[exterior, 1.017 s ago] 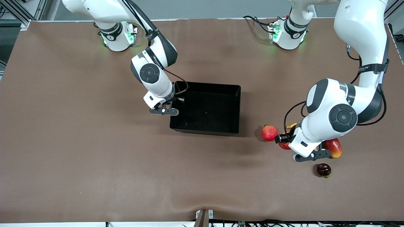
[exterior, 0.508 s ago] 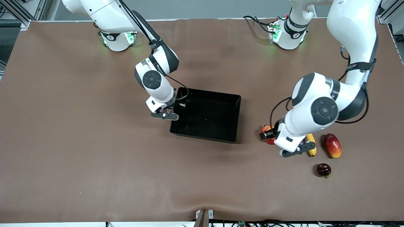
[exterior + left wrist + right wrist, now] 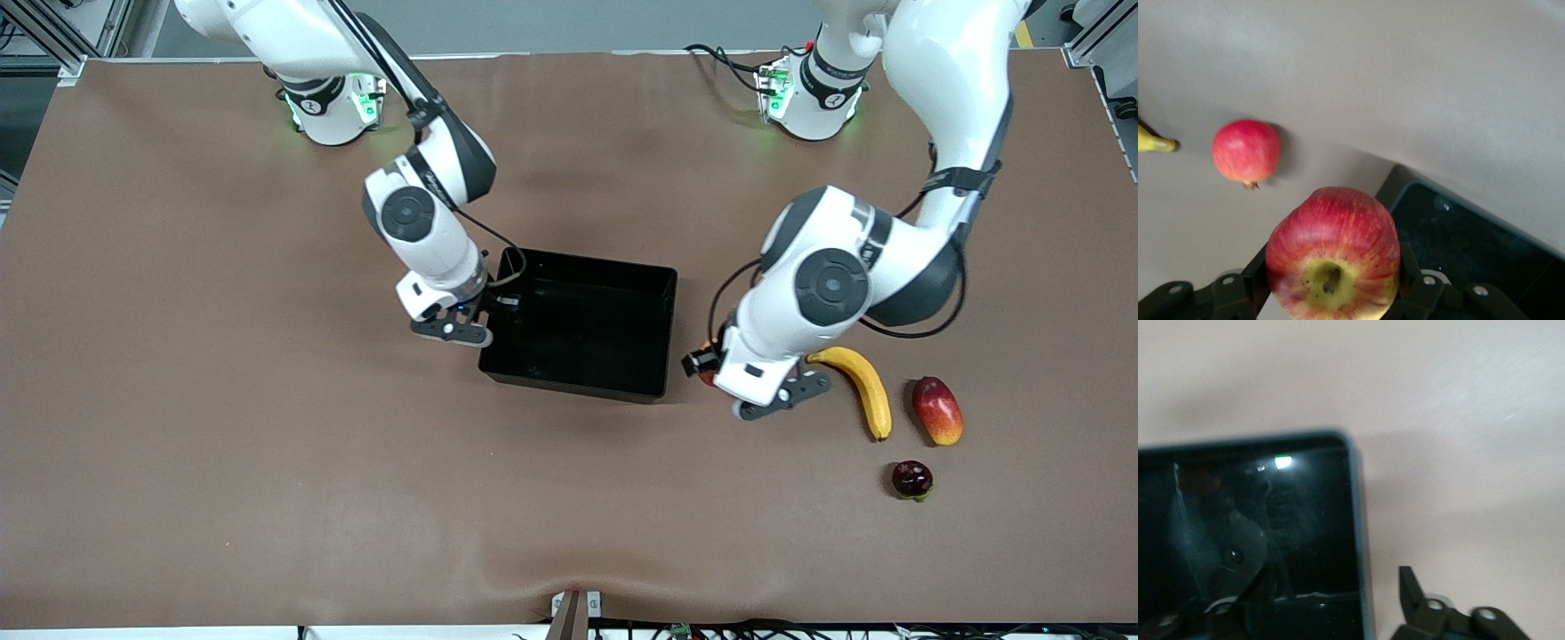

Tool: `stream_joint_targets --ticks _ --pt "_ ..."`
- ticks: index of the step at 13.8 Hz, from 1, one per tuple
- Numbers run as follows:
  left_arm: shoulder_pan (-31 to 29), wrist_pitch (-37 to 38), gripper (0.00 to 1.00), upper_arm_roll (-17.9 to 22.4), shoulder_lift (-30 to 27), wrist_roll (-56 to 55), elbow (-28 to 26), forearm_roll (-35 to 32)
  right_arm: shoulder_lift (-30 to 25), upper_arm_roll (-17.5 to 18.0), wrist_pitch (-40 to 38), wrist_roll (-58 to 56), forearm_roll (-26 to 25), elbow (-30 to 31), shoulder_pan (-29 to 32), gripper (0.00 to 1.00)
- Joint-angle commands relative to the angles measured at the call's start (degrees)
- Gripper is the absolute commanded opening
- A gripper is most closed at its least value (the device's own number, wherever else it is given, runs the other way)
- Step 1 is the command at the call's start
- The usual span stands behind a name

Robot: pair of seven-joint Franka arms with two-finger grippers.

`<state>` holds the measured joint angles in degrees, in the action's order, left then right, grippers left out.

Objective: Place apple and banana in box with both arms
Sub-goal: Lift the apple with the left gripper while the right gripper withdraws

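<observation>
Apple (image 3: 1332, 255) is clamped between the jaws of the left gripper (image 3: 1331, 293), stem dimple turned toward the wrist camera, and is carried in the air over the brown table (image 3: 222, 427) just beside the box (image 3: 662, 329), at the box's wall toward the left arm's end. In the front view only a red sliver of it (image 3: 707, 373) is seen under the left wrist. A redder round fruit with a crown tip (image 3: 1246, 151) lies on the table below the held apple, hidden by the arm in the front view. The banana (image 3: 867, 389) lies on the table near these jaws, toward the left arm's end, with a mango (image 3: 937, 411) just beside it and a dark fruit (image 3: 912, 478) nearer the front camera. The right gripper (image 3: 491, 302) is set at the box's wall toward the right arm's end, its jaws apart, one on each side of the rim (image 3: 1361, 573).
</observation>
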<state>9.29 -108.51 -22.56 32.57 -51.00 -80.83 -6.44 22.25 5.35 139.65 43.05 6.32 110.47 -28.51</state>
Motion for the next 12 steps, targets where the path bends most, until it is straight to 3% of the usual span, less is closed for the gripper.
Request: stream_joint_targets --ticks 1,6,9,12 --pt "2.91 0.23 0.0 0.23 -1.9 -4.44 -3.19 0.37 -6.06 0.36 -5.51 -1.11 -0.08 1.33 6.25 1.0" --pt "9.24 -1.0 0.0 0.23 0.65 -12.34 -5.03 -5.5 -10.9 0.45 -10.28 -17.61 -1.13 1.33 18.38 1.0" --pt "12.84 -6.96 0.0 0.23 3.02 -18.24 -7.14 -8.75 -12.75 0.45 -11.59 -27.37 -1.13 1.33 24.1 1.0" --pt "14.52 -8.03 0.0 0.23 5.48 -22.47 -7.85 -13.5 -15.47 0.45 -12.82 -37.39 -1.13 1.15 29.19 1.0"
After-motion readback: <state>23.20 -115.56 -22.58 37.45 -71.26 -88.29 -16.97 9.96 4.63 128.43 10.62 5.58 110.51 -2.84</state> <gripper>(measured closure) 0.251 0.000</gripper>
